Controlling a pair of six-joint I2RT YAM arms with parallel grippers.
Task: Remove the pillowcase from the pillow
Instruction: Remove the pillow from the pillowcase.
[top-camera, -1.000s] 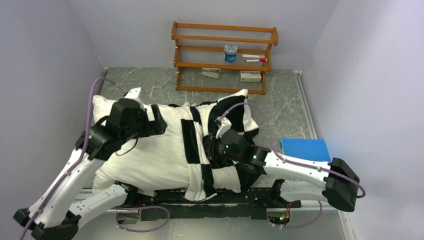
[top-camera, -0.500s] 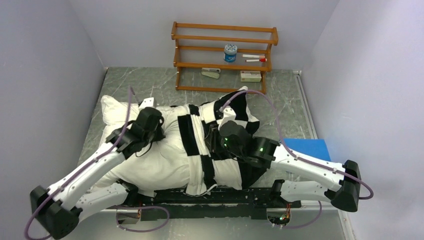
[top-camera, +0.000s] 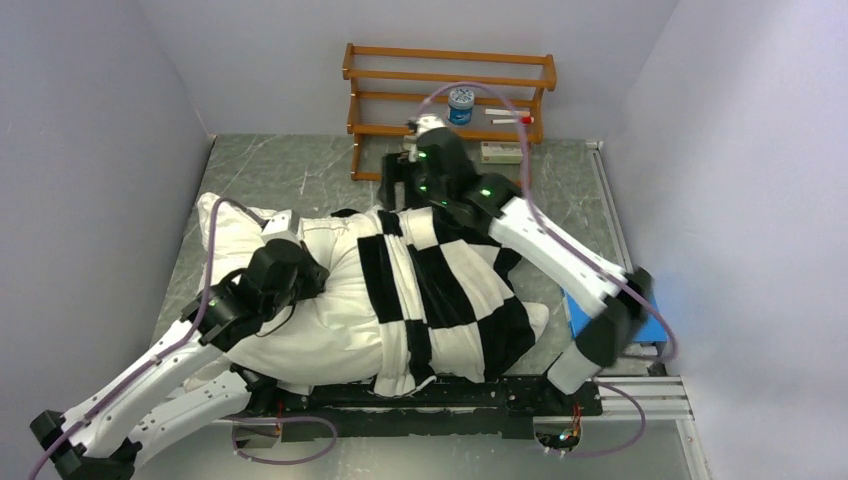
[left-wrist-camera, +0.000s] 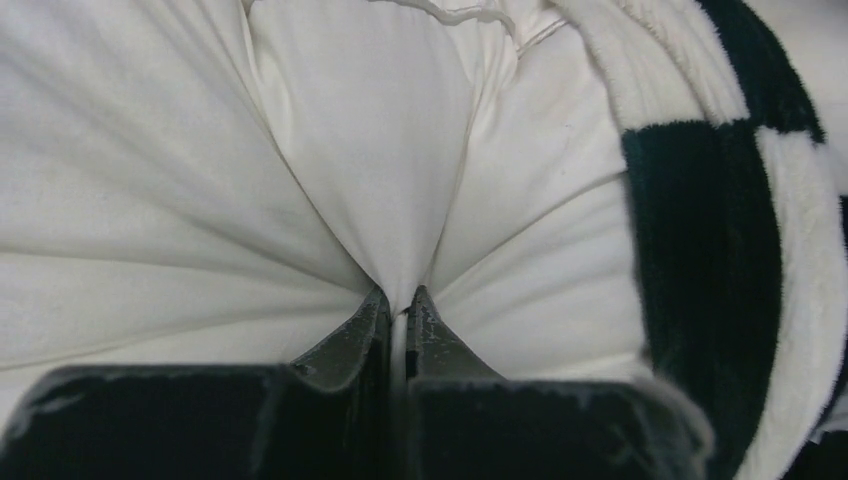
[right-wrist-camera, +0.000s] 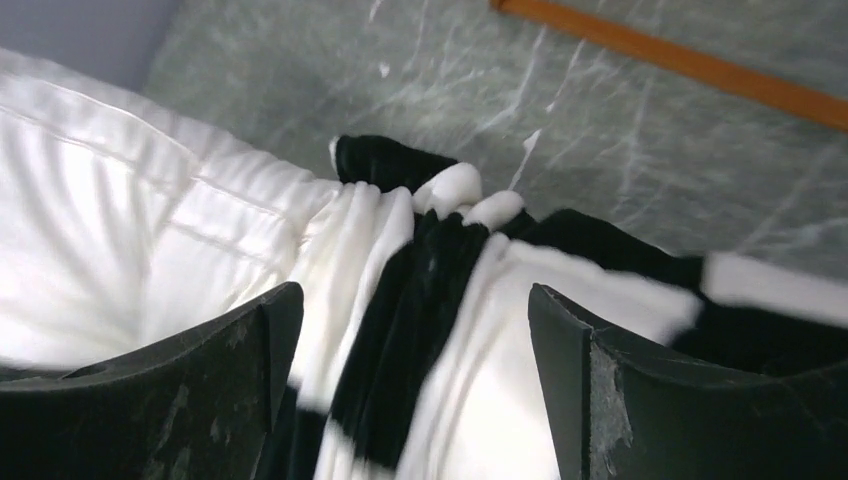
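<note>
While our left end effector (left-wrist-camera: 398, 305) pinches the pillow (top-camera: 310, 325), our right end effector (right-wrist-camera: 412, 300) stands wide over the far edge of the pillowcase (top-camera: 450, 285), which covers the pillow's right half on the worktop (top-camera: 290, 170)

No legible text, nos. or brand marks in any view. Jar (top-camera: 461, 106) on the wooden rack (top-camera: 450, 56) has a blue-and-white printed label, too small to read. Flat box (top-camera: 501, 152) on the rack's lower shelf shows faint print, too blurred to read. Wrist views: plain and black-and-white patterned fabric, gripper fingers, stone-pattern tabletop (right-wrist-camera: 600, 150) and a wooden bar of the rack.
</note>
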